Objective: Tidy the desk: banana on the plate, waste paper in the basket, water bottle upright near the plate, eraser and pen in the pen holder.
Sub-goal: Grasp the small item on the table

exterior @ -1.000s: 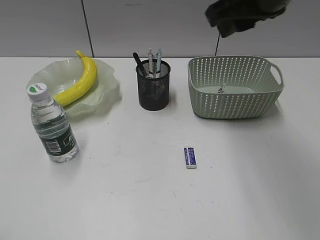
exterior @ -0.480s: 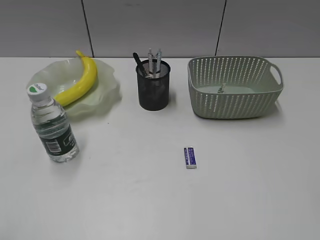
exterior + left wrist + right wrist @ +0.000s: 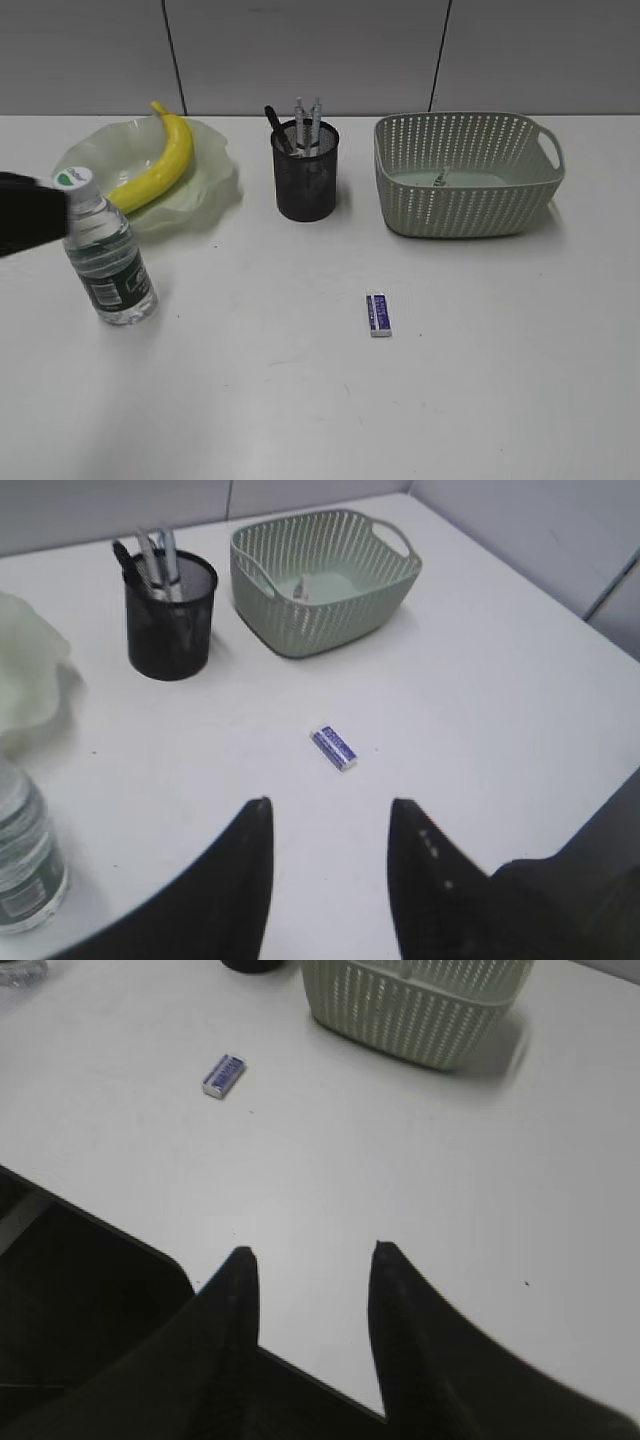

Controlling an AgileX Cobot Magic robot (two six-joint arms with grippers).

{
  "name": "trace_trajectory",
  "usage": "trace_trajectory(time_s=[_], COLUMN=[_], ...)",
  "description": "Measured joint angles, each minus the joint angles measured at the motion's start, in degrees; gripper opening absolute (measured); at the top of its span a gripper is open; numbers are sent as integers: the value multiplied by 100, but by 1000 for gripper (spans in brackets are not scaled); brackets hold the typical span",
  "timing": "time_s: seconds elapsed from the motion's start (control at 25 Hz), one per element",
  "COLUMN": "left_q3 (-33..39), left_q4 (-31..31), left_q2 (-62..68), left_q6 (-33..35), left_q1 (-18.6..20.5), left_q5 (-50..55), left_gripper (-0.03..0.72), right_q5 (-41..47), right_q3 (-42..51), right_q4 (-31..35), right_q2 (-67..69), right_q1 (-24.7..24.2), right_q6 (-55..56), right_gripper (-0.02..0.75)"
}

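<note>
The yellow banana (image 3: 160, 160) lies on the pale green plate (image 3: 212, 185). Beside the plate, the water bottle (image 3: 105, 255) stands upright. Pens (image 3: 300, 125) stand in the black mesh pen holder (image 3: 305, 185). A small scrap of waste paper (image 3: 440, 178) lies inside the green basket (image 3: 465, 200). The blue-and-white eraser (image 3: 378, 313) lies flat on the desk (image 3: 300, 400). My left gripper (image 3: 330, 805) hangs open and empty, short of the eraser (image 3: 334, 747). My right gripper (image 3: 310, 1252) is open and empty above the desk's front edge, far from the eraser (image 3: 224, 1074).
A dark part of my left arm (image 3: 28, 212) reaches in from the left edge, just beside the bottle's cap. The basket (image 3: 410, 1005) stands at the back right. A dark drop lies beyond the desk's front edge (image 3: 70, 1280).
The right arm, seen above the basket a second ago, has left the exterior view. My left arm has come in at the left edge beside the bottle. The objects have not moved.
</note>
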Motion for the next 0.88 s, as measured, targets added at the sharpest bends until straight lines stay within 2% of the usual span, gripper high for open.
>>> trace_trajectory(time_s=[0.08, 0.24, 0.44, 0.56, 0.68, 0.76, 0.88], left_q3=[-80, -351, -1173, -1979, -2807, -3338, -4144], left_q4=[-380, -667, -758, -778, -753, -655, -108], left_q2=[886, 2428, 4058, 5099, 6090, 6679, 7459], left_q6=[478, 723, 759, 727, 277, -317, -1441], left_q1=[-4, -180, -851, -1184, -1285, -1298, -1304], left_q5=[-338, -699, -1001, -1079, -964, -728, 2], left_gripper=[288, 288, 288, 288, 290, 295, 298], right_q5=[45, -339, -513, -526, -531, -531, -531], right_q3=[38, 202, 267, 267, 267, 267, 267], right_q4=[72, 78, 78, 78, 78, 78, 78], right_q2=[-162, -170, -170, -170, -170, -170, -170], right_q1=[0, 0, 0, 0, 0, 0, 0], right_q6=[38, 108, 130, 130, 130, 130, 131], right_gripper=[307, 307, 307, 307, 307, 307, 307])
